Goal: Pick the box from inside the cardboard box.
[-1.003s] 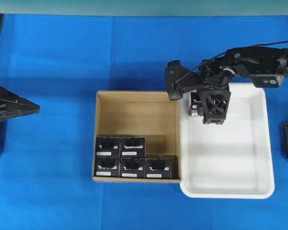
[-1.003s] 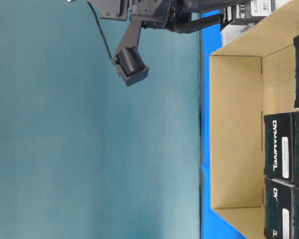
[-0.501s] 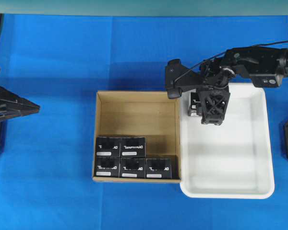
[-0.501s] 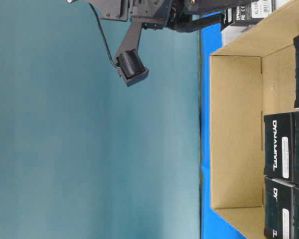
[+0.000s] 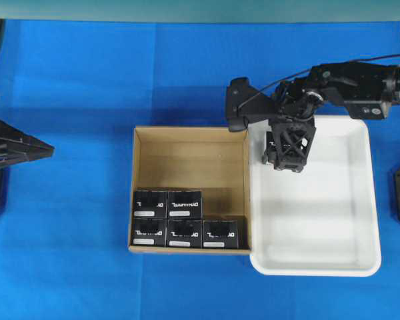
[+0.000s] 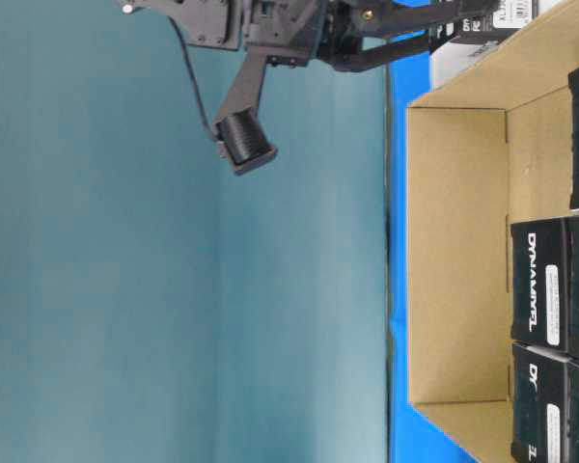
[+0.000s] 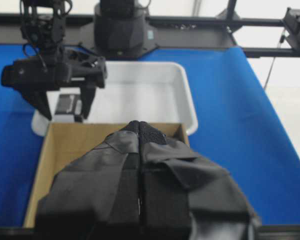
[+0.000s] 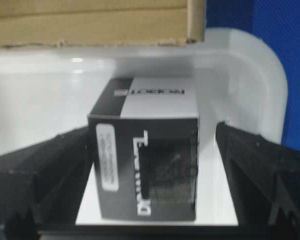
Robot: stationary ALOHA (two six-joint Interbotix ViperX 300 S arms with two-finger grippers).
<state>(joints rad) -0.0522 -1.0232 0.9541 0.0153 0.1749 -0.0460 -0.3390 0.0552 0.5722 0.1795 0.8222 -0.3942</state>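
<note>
Overhead: cardboard box (image 5: 190, 190) holds five black boxes (image 5: 185, 204) along its near wall. Beside it, white tray (image 5: 320, 220) holds one box (image 5: 271, 143) under the right gripper (image 5: 287, 150).

Right wrist: fingers (image 8: 40, 175) spread apart, clear of it.

Left wrist: left gripper (image 7: 140, 131) pressed together.

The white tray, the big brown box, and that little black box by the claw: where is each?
white tray (image 5: 320, 233), overhead view, bare floor.
cardboard box (image 5: 187, 160), overhead view, bare floor.
black box (image 8: 155, 150), right wrist view, front face.
</note>
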